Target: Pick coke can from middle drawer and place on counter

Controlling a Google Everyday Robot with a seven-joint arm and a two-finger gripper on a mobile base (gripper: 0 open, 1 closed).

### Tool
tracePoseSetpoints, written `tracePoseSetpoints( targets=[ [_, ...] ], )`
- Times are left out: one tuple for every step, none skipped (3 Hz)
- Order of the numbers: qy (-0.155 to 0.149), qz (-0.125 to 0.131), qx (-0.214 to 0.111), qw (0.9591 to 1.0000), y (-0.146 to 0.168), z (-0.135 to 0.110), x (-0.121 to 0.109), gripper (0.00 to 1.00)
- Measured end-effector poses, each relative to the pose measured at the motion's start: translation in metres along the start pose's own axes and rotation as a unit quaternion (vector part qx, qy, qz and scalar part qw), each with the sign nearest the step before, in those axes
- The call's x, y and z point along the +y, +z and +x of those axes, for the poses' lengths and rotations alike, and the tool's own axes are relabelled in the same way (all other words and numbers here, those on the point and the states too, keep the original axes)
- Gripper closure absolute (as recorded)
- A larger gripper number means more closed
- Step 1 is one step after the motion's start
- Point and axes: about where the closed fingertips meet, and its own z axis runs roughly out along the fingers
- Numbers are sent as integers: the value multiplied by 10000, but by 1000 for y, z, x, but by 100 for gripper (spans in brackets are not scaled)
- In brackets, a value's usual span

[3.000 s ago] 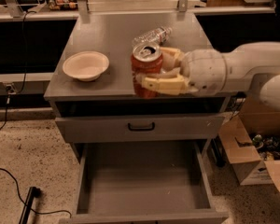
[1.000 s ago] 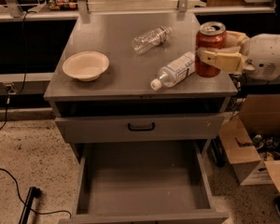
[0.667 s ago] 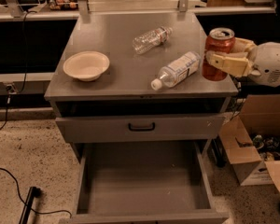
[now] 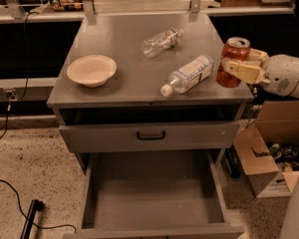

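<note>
While the middle drawer (image 4: 152, 193) sits open, gripper (image 4: 239, 63) clamps coke can (image 4: 234, 50) at R edge of counter (image 4: 124, 44).

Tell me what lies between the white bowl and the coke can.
In the camera view, a clear plastic bottle on its side lies there; the end effector grips the coke can at the counter edge.

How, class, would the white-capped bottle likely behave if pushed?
Lying on its side, the bottle would probably roll, perhaps off the counter's near front edge. Clear plastic suggests it is light. The tool, shut on the can at the right edge, stands clear of it.
</note>
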Motion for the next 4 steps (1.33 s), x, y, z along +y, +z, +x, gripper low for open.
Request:
tracePoseSetpoints(
  targets=[
    [61,139,-227,9996,-1,15,-19,100],
    [-42,109,-388,9992,5,27,-28,83],
    [-87,91,-392,9992,8,27,-28,59],
    [-133,70,-399,9991,11,26,-28,36]
  ],
)
